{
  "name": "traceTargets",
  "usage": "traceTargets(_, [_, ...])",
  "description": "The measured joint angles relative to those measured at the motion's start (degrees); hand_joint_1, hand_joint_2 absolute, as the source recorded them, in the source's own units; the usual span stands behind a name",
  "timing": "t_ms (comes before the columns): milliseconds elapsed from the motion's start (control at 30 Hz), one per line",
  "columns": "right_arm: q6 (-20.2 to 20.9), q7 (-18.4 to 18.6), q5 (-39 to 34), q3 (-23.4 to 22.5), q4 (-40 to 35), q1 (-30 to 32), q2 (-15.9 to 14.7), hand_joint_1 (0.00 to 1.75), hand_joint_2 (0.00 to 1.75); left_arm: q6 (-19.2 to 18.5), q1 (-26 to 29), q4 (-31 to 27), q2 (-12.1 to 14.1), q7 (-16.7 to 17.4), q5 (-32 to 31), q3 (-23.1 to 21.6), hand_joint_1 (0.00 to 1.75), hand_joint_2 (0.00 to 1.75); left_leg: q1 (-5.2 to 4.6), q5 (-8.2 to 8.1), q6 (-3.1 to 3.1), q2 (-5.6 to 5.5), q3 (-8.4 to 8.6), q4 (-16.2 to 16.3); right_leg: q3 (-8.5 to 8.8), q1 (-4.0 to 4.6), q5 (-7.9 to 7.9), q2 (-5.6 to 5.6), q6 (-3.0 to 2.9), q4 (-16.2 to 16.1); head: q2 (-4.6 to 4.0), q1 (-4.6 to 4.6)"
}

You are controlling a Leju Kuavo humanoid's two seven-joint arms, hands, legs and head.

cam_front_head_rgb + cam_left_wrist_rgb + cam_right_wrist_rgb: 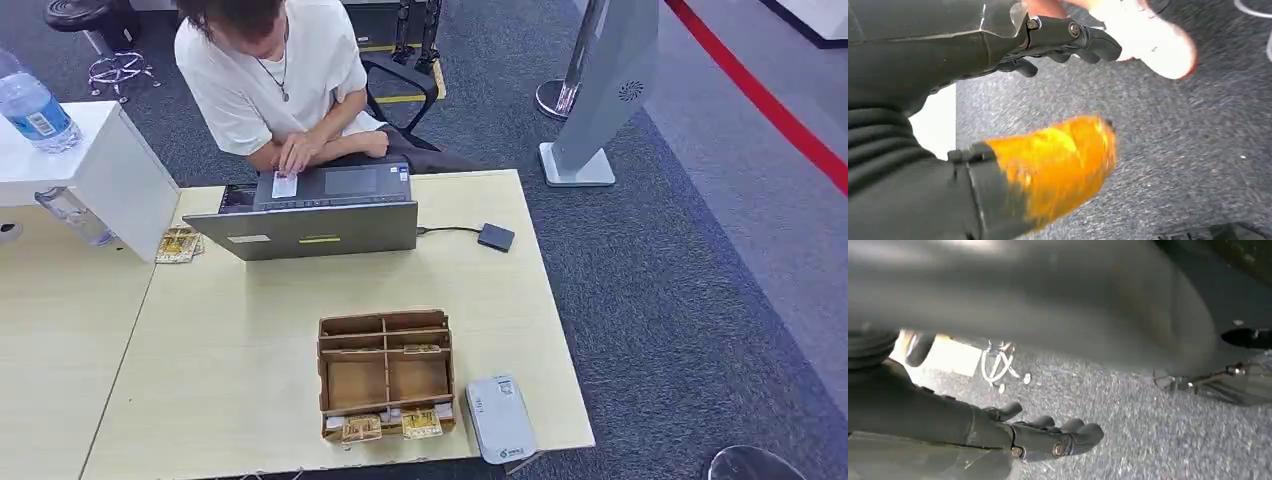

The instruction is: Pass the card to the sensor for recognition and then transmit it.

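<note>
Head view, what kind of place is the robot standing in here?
Most likely an office or front-desk area set up as a demo space. A person sits at a pale desk with an open laptop, grey carpet covers the floor, and a freestanding kiosk stands beside a red barrier belt.

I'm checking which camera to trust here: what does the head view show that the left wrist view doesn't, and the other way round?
Only the head view: the wooden table, laptop, a person's hand on a white card, the black sensor, the wooden organizer and a grey device. Only the left wrist view: the left hand hanging over the floor, holding nothing, with an orange blur close to the camera. Both show grey carpet.
</note>
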Motion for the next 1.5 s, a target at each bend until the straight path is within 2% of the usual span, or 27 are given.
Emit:
traceTargets(100, [1.2, -0.7, -1.1, 1.1, 0.0, 0.2, 0.0, 0.00, 1.75, -0.2, 0.1, 0.0, 0.3, 0.1, 1.5, -0.4, 0.00, 1.75, 0.00, 0.00, 0.00, 0.00, 0.01, 0.0, 0.01, 0.00, 0.00, -0.01, 0.00, 0.0, 0.00, 0.02])
traceTargets(333, [2.3, -1.7, -6.8, 5.1, -0.8, 1.7, -0.5, 0.00, 1.75, -2.4, 1.2, 0.0, 2.2, 0.1, 12.4, -4.7, 0.00, 1.75, 0.02, 0.00, 0.00, 0.00, 0.02, 0.0, 0.00, 0.02, -0.02, 0.00, -0.03, 0.0, 0.00, 0.00])
traceTargets(933, [5.3, -4.4, -22.1, 16.3, -4.6, 5.2, -3.7, 0.00, 1.75, -9.3, 5.3, -2.5, 7.5, -0.6, 41.8, -21.2, 0.00, 1.75, 0.00, 0.00, 0.00, 0.01, 0.03, 0.0, 0.00, 0.01, -0.03, -0.01, -0.03, 0.0, 0.00, 0.00])
traceTargets(967, [5.4, -4.6, -23.1, 17.0, -4.9, 5.4, -3.9, 0.00, 0.00, -9.6, 5.5, -2.7, 7.8, -0.7, 43.6, -22.2, 0.00, 1.75, 0.01, -0.01, 0.00, 0.01, 0.02, 0.0, -0.01, 0.01, -0.03, -0.01, -0.03, 0.0, 0.00, 0.00])
traceTargets(1000, [5.6, -4.7, -23.7, 17.6, -5.0, 5.7, -4.2, 0.00, 0.00, -10.0, 5.8, -2.9, 8.1, -0.7, 45.2, -23.2, 0.00, 0.00, 0.01, 0.00, 0.00, 0.01, 0.03, 0.0, 0.00, 0.01, -0.03, -0.01, -0.03, 0.0, 0.00, 0.00])
traceTargets(1067, [6.0, -4.9, -25.4, 18.8, -5.4, 6.3, -4.6, 0.00, 0.00, -10.7, 6.3, -3.4, 8.6, -0.8, 48.3, -25.1, 0.00, 0.00, 0.01, -0.01, 0.00, 0.00, 0.01, 0.0, 0.00, 0.01, -0.04, -0.02, -0.02, 0.0, 0.00, 0.02])
traceTargets(1100, [6.2, -5.0, -26.2, 19.5, -5.6, 6.7, -4.8, 0.00, 0.00, -11.1, 6.5, -3.6, 8.8, -0.9, 49.9, -26.0, 0.00, 1.75, 0.01, -0.01, -0.01, 0.00, 0.01, 0.0, 0.00, 0.01, -0.04, -0.01, -0.02, 0.0, 0.00, 0.00])
traceTargets(1233, [6.8, -5.6, -29.6, 22.0, -6.5, 7.9, -5.7, 0.00, 0.00, -12.6, 7.5, -4.5, 9.9, -1.2, 56.3, -29.8, 0.00, 1.75, 0.01, -0.03, -0.03, 0.00, 0.01, 0.0, 0.00, 0.01, -0.04, -0.01, -0.02, 0.0, 0.00, 0.00])
traceTargets(1267, [6.9, -5.8, -30.5, 22.8, -6.7, 8.1, -5.9, 0.00, 1.75, -13.0, 7.7, -4.7, 10.2, -1.2, 58.2, -30.9, 0.00, 1.75, 0.01, -0.03, -0.02, 0.00, 0.01, 0.0, 0.00, 0.01, -0.04, -0.01, -0.02, 0.0, 0.00, 0.02])
traceTargets(1367, [7.4, -6.1, -32.9, 24.6, -7.4, 8.8, -6.6, 0.00, 1.75, -14.1, 8.4, -5.5, 11.0, -1.3, 63.0, -33.7, 0.00, 1.75, 0.00, -0.05, 0.00, 0.01, 0.01, 0.0, 0.01, 0.00, -0.04, -0.01, -0.02, 0.0, 0.00, 0.00])
traceTargets(1433, [8.1, -7.0, -35.9, 24.9, -7.5, 8.9, -6.8, 0.00, 1.75, -15.8, 8.3, -5.5, 11.0, -1.2, 70.8, -34.1, 0.00, 1.75, 0.00, -0.05, 0.00, 0.01, 0.01, 0.0, 0.00, 0.01, -0.04, -0.01, -0.02, 0.0, 0.00, 0.04])
traceTargets(1467, [8.2, -7.0, -34.9, 24.9, -7.5, 8.8, -6.7, 0.00, 1.75, -15.6, 8.2, -5.5, 11.0, -0.7, 71.8, -34.1, 0.00, 1.75, 0.00, -0.05, 0.00, 0.01, 0.03, 0.0, 0.00, 0.00, -0.04, -0.01, -0.02, 0.0, 0.00, 0.00])
traceTargets(1500, [8.2, -7.0, -33.7, 24.9, -7.5, 8.6, -6.7, 0.00, 1.75, -15.4, 8.0, -5.5, 11.0, -0.5, 70.0, -34.1, 0.00, 1.75, 0.00, -0.05, 0.00, 0.01, 0.04, 0.0, 0.01, 0.00, -0.04, -0.01, -0.02, 0.0, 0.00, 0.00])
